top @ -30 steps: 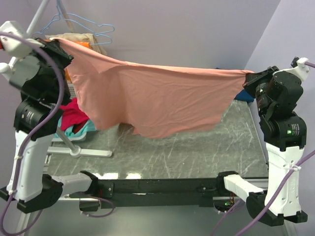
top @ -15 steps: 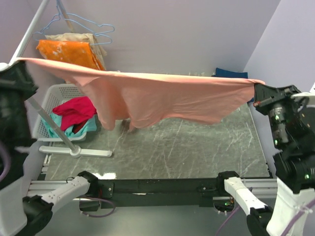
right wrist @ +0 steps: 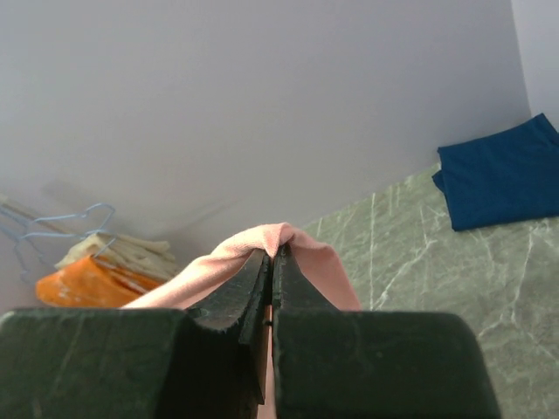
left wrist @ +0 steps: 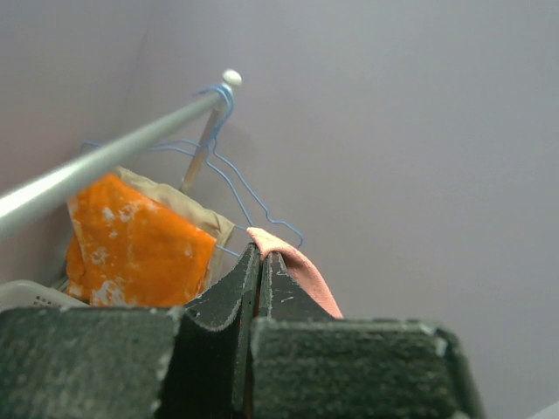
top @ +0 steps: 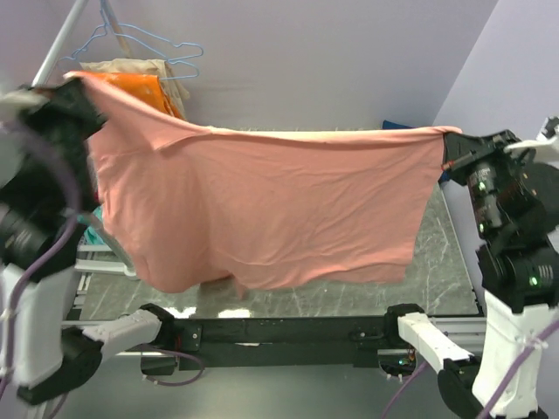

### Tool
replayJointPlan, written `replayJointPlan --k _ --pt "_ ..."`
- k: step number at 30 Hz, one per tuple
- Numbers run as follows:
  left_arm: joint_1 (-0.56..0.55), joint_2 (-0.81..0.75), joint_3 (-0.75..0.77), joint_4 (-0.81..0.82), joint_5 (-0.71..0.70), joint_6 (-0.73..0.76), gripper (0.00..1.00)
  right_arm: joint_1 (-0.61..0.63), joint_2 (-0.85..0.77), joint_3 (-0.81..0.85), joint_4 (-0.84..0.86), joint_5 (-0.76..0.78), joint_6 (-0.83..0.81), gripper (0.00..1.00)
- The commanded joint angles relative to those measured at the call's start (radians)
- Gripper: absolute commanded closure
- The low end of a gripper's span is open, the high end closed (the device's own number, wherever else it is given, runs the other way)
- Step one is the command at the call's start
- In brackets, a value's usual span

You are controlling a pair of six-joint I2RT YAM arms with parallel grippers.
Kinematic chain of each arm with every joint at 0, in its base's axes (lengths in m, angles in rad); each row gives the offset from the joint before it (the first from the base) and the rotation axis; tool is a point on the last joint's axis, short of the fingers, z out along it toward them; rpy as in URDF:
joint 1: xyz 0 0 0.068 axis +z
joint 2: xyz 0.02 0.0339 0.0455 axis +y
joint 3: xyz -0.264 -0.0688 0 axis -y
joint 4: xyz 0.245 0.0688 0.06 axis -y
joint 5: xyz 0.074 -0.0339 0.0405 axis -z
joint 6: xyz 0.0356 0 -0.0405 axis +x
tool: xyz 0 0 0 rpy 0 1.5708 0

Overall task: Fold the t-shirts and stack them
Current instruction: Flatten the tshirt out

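Salmon-pink t-shirt (top: 262,209) is up in the air, stretched wide between the two arms and hanging like a sheet in front of the grey marble tabletop (top: 437,262). Its top edge runs nearly straight from upper left to right, and the lower hem sags unevenly toward the near edge; can't tell if the hem touches the surface. Left jaws are pressed fully together, pinching the shirt's top left corner, high up beside the orange white-blotched cloth (left wrist: 135,244). In the left wrist view a small pink fold pokes out at the tips. Right jaws are also clamped tight, on the top right corner, with pink fabric bunched over the tips in the right wrist view. Left arm (top: 35,218) is at the left side of the hanging cloth; right arm (top: 511,227) stands clear at the right side. Dark navy t-shirt (right wrist: 502,175) lies flat on the far right of the tabletop near the wall, well apart from the pink one. Blue wire hangers (left wrist: 253,201) hang on a metal rail (left wrist: 105,161) at back left, with the orange cloth draped there over a beige one.
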Motion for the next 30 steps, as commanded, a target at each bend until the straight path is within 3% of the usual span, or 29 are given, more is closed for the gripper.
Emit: replayJointPlan --k 1,6,8,12,15,21,30 --pt "0.009 0.197 0.042 0.095 0.005 0.051 0.99 -0.010 0.090 -0.014 0.130 0.064 -0.031 1.00" --pt "0.019 0.418 0.182 0.150 0.028 0.064 0.99 -0.009 0.197 0.001 0.185 0.082 -0.040 1.00" --pt "0.032 0.503 0.314 0.134 0.056 0.038 0.99 -0.012 0.223 0.035 0.197 0.081 -0.040 1.00" --pt "0.041 0.570 0.456 0.130 0.073 0.050 0.99 -0.015 0.274 0.119 0.190 0.070 -0.056 1.00" --pt "0.041 0.542 0.453 0.132 0.068 0.061 0.99 -0.017 0.264 0.144 0.187 0.061 -0.062 1.00" --pt "0.041 0.355 0.274 0.183 0.074 0.079 0.99 -0.017 0.161 0.097 0.184 0.033 -0.074 1.00" --pt "0.041 0.116 0.147 0.043 0.137 0.044 0.99 -0.017 -0.045 -0.043 0.116 -0.010 -0.072 1.00"
